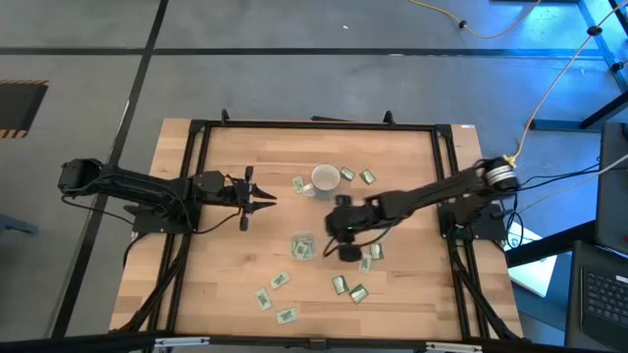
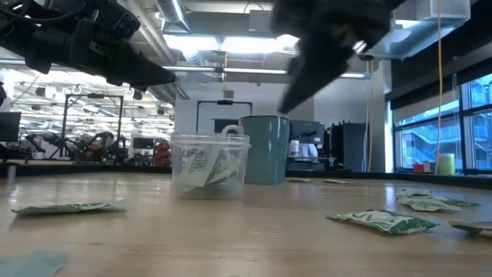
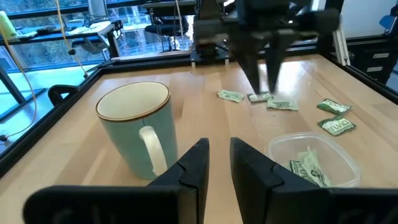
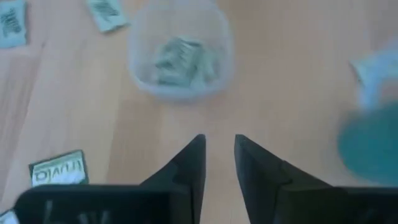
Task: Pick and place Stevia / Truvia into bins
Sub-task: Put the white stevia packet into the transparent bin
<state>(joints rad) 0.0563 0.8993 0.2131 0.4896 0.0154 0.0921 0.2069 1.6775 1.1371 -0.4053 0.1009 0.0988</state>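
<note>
Right wrist view: right gripper [image 4: 219, 155] hangs beside the clear cup [image 4: 180, 50], fingers slightly parted, empty. Cup holds a few Truvia sachets [image 4: 177, 60]; more lie loose on the table [image 1: 226, 275]. Left gripper [image 1: 267, 200] waits beside the mug [image 1: 325, 179], narrow gap, holding nothing.

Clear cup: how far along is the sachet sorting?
Done: the clear cup holds a few sachets. In hand: nothing visible; the right end effector is empty with jaws apart, beside the cup. The left end effector waits, off to the side. Left: many loose sachets lie across the table.
</note>
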